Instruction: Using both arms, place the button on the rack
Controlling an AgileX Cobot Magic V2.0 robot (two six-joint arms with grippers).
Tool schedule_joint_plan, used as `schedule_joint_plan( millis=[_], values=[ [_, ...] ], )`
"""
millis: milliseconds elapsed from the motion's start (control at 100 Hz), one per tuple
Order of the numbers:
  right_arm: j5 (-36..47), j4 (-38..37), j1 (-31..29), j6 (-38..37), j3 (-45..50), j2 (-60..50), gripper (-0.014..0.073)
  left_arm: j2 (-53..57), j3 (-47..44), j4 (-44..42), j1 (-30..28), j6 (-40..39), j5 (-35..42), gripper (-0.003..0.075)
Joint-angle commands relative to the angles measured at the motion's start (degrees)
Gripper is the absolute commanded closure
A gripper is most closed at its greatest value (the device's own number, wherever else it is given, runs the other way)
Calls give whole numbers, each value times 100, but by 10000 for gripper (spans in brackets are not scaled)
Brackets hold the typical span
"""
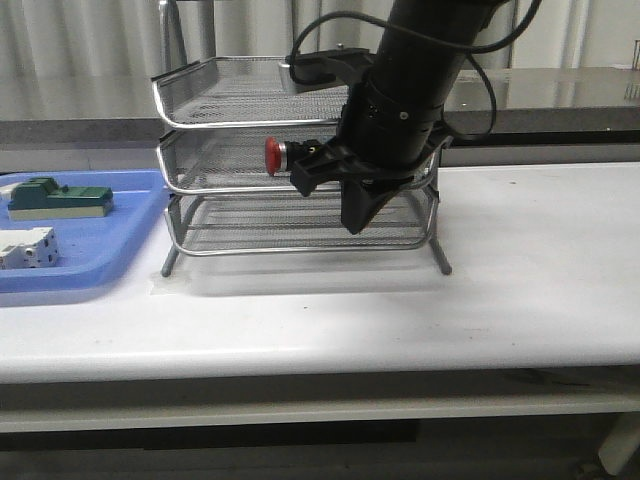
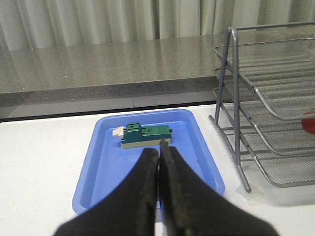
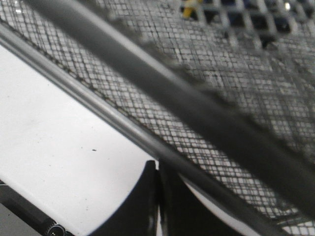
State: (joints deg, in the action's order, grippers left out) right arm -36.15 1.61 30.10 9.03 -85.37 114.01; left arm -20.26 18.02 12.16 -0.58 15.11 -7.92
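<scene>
The button (image 1: 273,155) lies on its side on the middle tier of the silver wire rack (image 1: 215,125), red cap to the left; its black body is hidden behind my right arm. A sliver of the red cap (image 2: 309,123) shows at the edge of the left wrist view, inside the rack (image 2: 268,105). My right gripper (image 1: 356,222) points down in front of the rack, shut and empty; in its wrist view the fingertips (image 3: 158,168) meet just under the rack's mesh (image 3: 221,93). My left gripper (image 2: 159,153) is shut and empty in front of the blue tray (image 2: 101,172).
The blue tray (image 1: 105,265) stands left of the rack and holds a green-and-cream block (image 1: 58,197) (image 2: 146,136) and a white terminal block (image 1: 27,247). A grey counter ledge (image 1: 80,100) runs behind the table. The white tabletop (image 1: 540,260) extends to the right of the rack.
</scene>
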Motion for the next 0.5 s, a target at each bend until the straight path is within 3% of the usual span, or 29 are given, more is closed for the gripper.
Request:
schedule_joint_plan(
  millis=[0,230,490],
  values=[
    [-71,134,-40,55,-189,-456,659,-32,171,60,-15,-39,471,716],
    [-358,250,-52,-35,74,-920,659,-32,171,60,-15,-39,471,716],
    [-16,86,-160,-386,951,-1866,659,-32,171,60,-15,-39,471,716]
  ],
)
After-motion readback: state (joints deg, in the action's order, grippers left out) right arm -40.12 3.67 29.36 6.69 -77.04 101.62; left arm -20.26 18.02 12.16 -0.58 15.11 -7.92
